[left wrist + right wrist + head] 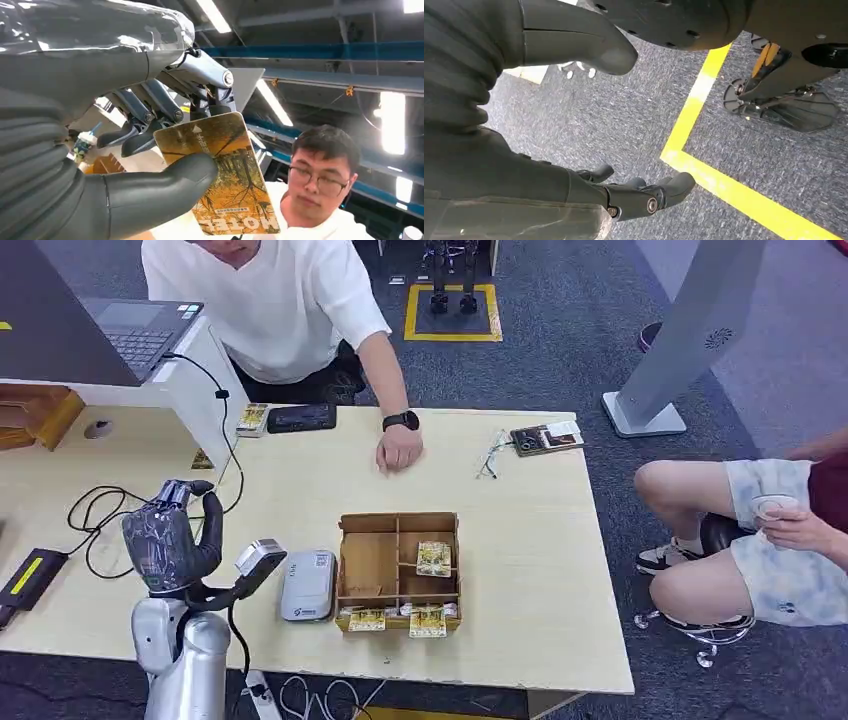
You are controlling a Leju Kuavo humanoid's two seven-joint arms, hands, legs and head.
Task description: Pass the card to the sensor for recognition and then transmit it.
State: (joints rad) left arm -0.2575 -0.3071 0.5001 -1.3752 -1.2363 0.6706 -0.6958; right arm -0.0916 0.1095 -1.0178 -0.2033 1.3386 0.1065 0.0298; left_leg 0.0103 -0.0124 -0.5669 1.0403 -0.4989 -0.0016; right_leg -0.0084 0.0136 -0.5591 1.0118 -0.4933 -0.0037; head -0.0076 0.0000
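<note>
We grip the card [220, 170] between thumb and fingers of our left hand [172, 537], raised near the table's [520, 490] front-left edge, likely for the sensor [307, 585]. Our right hand [574, 150] hangs empty, fingers apart.

Head view looks forward and down from high on the robot onto the bench [520, 570], mid-range, left robot hand [170, 535] rising in from below. Left wrist view sits close behind that same robot hand [100, 150], tilted up toward ceiling lights [395, 122] and the person [320, 175] seated across the bench; both views share hand and person [290, 300]. Right wrist view looks down, close, past the right robot hand [574, 165] at grey carpet floor [624, 120] with yellow tape [704, 150].
</note>
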